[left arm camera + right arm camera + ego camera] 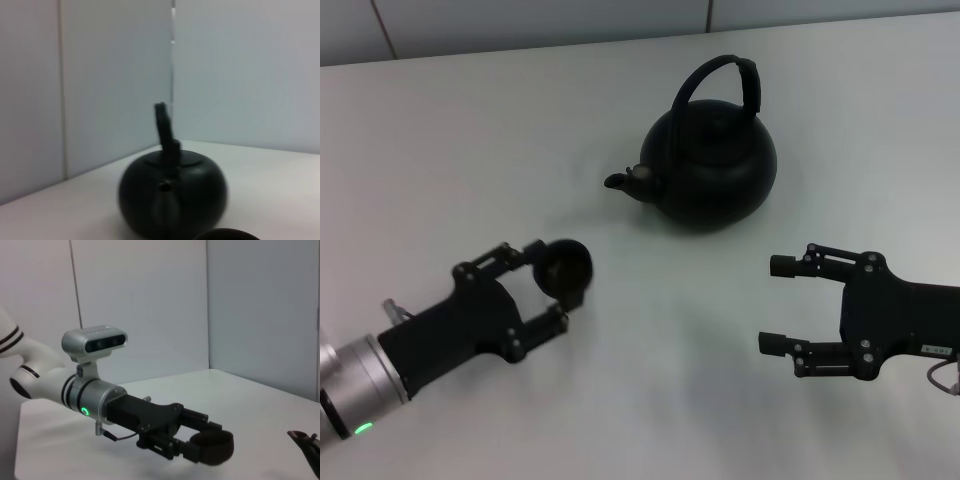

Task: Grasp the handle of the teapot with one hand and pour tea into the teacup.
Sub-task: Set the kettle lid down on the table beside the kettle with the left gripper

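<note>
Holding the teacup (565, 268) between its closed jaws, the left gripper (552, 285) risks tilting it, while the right gripper (780, 305) (jaws open, empty) could nudge the teapot (710, 165) beyond them and miss the handle (748, 82).

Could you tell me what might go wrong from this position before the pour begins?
The left gripper has the teacup between its fingers; a loose hold could drop it. The right gripper is open and short of the teapot, whose handle is a tall arch over the lid, free to grab.
</note>
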Controlling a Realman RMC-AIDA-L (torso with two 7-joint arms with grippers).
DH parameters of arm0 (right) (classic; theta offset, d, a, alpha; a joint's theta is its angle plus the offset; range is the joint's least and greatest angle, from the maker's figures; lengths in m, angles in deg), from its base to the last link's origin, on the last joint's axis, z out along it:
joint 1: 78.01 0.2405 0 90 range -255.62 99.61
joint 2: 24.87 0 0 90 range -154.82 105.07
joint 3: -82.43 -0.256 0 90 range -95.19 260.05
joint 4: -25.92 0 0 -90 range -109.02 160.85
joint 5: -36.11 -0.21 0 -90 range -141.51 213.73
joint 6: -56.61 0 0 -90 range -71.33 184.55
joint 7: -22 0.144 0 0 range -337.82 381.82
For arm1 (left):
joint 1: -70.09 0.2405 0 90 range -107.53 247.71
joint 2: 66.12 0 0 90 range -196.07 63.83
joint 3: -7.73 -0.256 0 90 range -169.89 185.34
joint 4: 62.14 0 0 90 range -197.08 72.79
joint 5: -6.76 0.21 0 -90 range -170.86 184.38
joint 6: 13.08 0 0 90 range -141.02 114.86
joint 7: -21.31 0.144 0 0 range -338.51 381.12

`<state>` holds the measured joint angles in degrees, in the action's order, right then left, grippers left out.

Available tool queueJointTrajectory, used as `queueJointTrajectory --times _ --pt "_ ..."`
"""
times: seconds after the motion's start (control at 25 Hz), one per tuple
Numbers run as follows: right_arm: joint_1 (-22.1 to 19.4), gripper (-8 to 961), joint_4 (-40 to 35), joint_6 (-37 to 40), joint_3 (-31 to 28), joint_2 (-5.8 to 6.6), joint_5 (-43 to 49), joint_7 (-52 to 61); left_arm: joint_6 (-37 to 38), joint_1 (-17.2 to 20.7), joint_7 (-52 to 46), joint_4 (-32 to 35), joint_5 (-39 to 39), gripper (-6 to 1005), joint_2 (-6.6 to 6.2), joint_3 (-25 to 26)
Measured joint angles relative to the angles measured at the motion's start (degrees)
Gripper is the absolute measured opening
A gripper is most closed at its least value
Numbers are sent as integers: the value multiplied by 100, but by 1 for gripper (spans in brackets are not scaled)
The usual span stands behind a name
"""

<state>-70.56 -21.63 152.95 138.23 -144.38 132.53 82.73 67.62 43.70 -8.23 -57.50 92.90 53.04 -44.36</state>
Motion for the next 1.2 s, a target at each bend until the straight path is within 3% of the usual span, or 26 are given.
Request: queueJointTrajectory --times 0.6,1.2 --pt "9 824 -116 173 -165 17 -1 1 283 -64 -168 -4 0 705 2 -652" --pt "60 824 -309 184 -211 32 7 19 95 71 -594 -28 -1 712 2 -1036"
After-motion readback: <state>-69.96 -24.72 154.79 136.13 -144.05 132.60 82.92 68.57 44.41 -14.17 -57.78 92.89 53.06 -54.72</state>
